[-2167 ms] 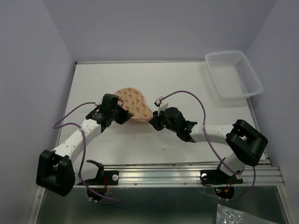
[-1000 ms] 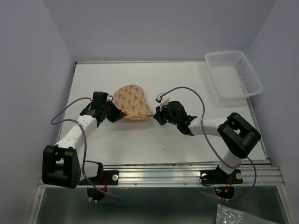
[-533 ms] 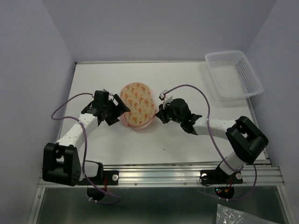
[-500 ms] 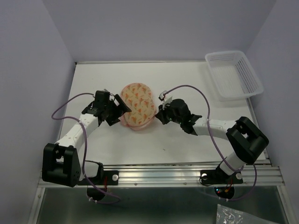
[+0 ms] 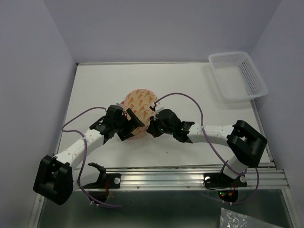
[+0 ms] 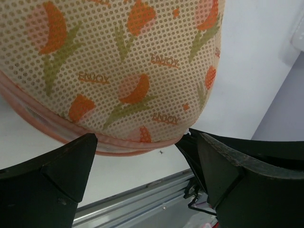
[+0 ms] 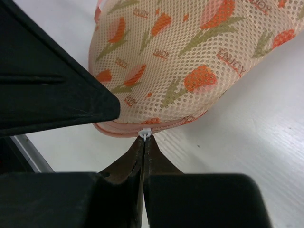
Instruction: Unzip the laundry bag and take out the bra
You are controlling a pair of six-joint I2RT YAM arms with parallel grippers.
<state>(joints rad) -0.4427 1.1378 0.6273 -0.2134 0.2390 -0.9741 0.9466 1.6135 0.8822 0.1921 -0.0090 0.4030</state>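
Note:
The laundry bag is a cream mesh pouch with orange tulip marks and a pink zip edge, lying mid-table. In the right wrist view its near rim carries a small white zip pull, and my right gripper is shut on that pull. My left gripper stands open, its fingers spread either side of the bag's pink-edged near rim and not closed on it. From above, both grippers meet at the bag's near end. The bra is hidden.
A white plastic lattice basket stands at the table's far right corner. A metal rail runs along the near edge between the arm bases. Purple cables loop over both arms.
The left gripper has opened and let go of the bag, then moved nearer and rightward to the bag's near end. The right gripper stayed shut and shifted left and nearer with the bag.

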